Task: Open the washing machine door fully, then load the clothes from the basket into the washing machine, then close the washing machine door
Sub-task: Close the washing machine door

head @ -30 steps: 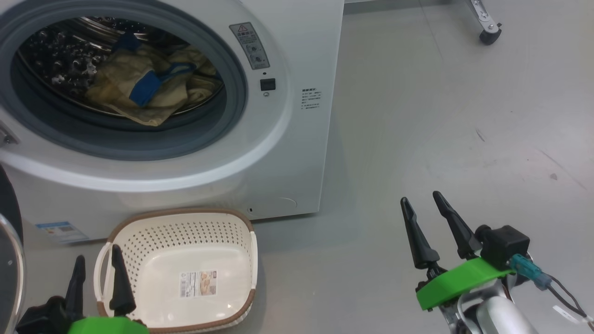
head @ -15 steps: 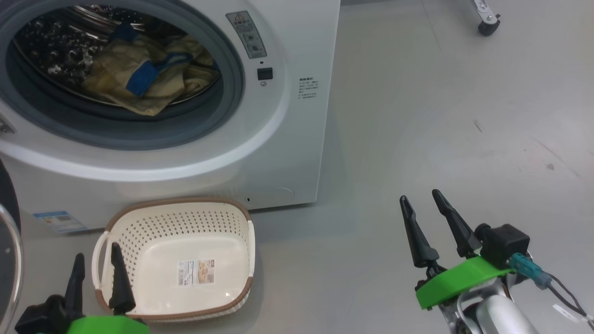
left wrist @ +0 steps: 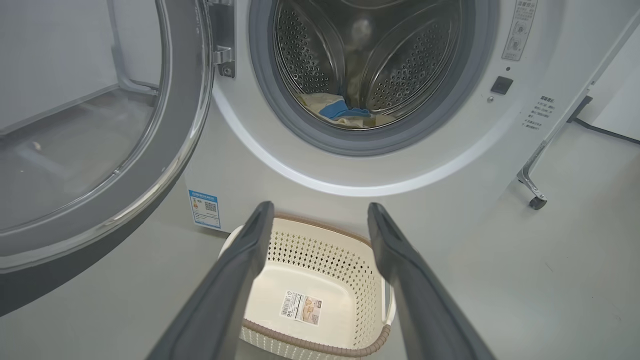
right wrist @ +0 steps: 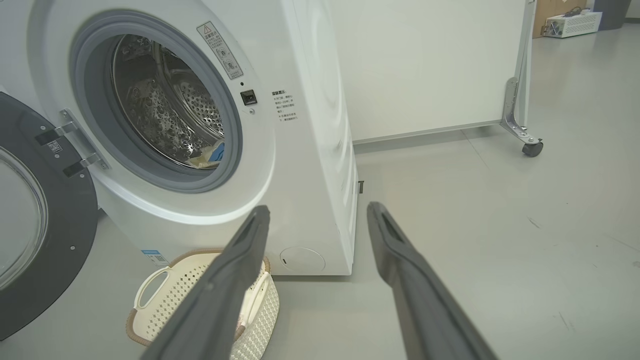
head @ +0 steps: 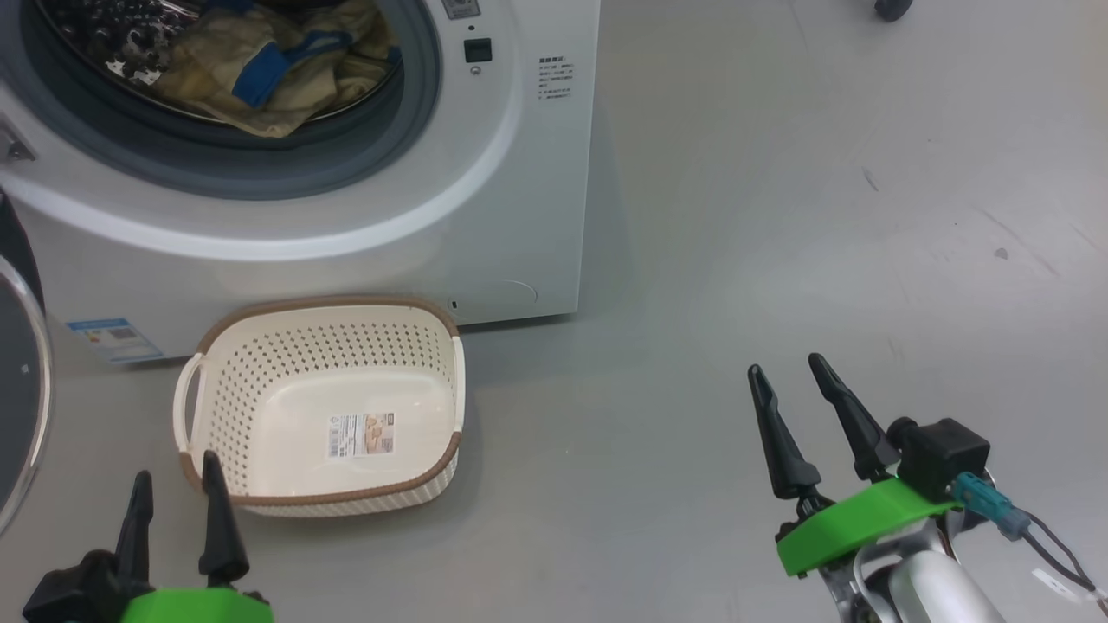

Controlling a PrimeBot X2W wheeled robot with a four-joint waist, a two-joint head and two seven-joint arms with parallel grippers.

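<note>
One basket sits just ahead of the spread left pincer

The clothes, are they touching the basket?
Apart. The head view shows the clothes lying inside the washing machine drum, while the basket sits empty on the floor below, with the machine's white front between them.

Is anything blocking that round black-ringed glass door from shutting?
Nothing sticks out of the white washing machine; the yellow clothes lie inside. The cream perforated basket stands on the floor below, perhaps in the path of the door.
</note>
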